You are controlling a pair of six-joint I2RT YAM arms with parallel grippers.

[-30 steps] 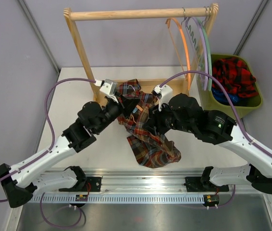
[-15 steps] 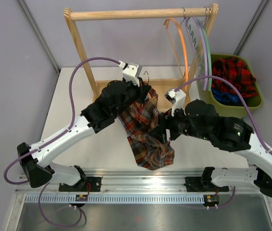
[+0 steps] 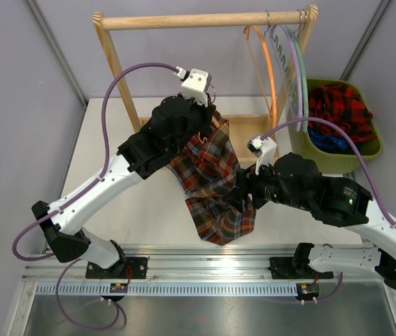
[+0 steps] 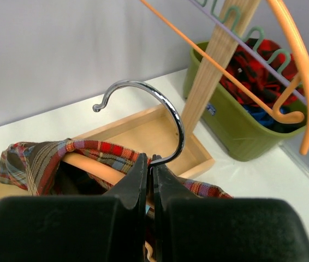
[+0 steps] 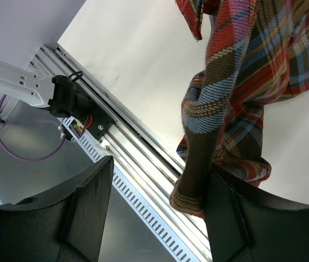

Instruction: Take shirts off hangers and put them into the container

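Note:
My left gripper [image 4: 150,162] is shut on the base of a metal hook [image 4: 168,112] and holds a pale orange hanger [image 4: 91,164] in the air. The tartan shirt [image 3: 212,178] hangs from that hanger, its hem on the table. In the top view the left gripper [image 3: 210,112] sits above the shirt's collar. My right gripper [image 5: 160,166] stands open beside the shirt. A sleeve [image 5: 198,164] dangles between its fingers, against the right one. The olive container [image 3: 366,150] at the back right holds a red-and-black shirt [image 3: 338,108].
The wooden rack's rail [image 3: 198,21] carries bare orange [image 3: 271,70], lilac [image 3: 292,66] and pale green [image 3: 303,84] hangers at its right end. Its shallow tray [image 3: 247,126] lies behind the shirt. Blue cloth [image 3: 327,140] lies in the container. The metal rail [image 5: 143,158] runs along the near edge.
My left arm has lifted the hanger and tartan shirt up and toward the back. My right gripper has opened, drawn away from the collar and moved nearer the front edge.

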